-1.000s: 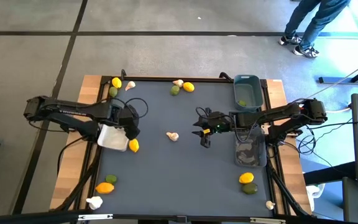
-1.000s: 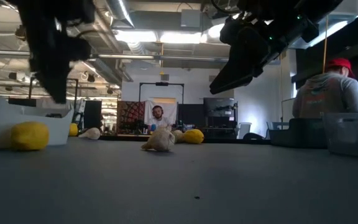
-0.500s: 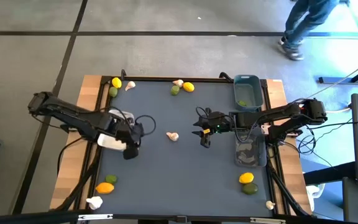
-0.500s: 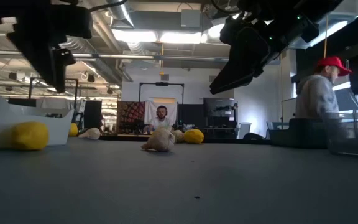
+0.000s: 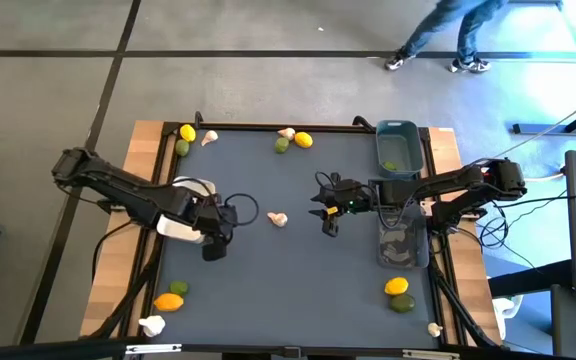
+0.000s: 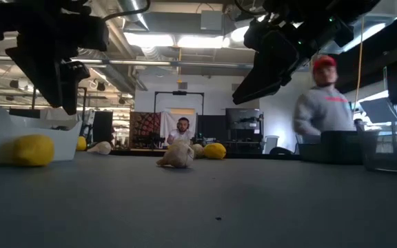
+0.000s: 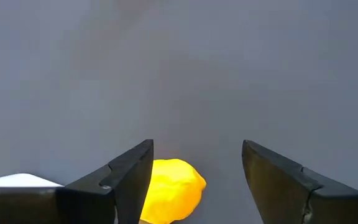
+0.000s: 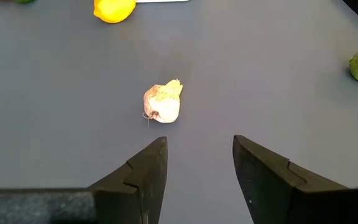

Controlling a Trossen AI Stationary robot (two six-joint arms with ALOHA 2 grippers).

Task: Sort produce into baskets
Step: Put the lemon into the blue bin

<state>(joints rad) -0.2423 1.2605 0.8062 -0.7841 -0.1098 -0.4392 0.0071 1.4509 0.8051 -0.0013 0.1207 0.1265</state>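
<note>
While the left tool [image 7: 197,180] hangs with fingers apart over a lemon [image 7: 169,198] beside the white basket [image 5: 176,226], an off-centre descent could roll it away; right tool [image 8: 197,171] waits, likewise parted.

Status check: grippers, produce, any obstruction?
Left gripper open over lemon beside white basket. Right gripper open, empty, facing garlic bulb. Nothing between.

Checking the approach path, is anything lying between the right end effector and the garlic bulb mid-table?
No. In the right wrist view, only bare mat separates the right end effector from the garlic bulb.
</note>
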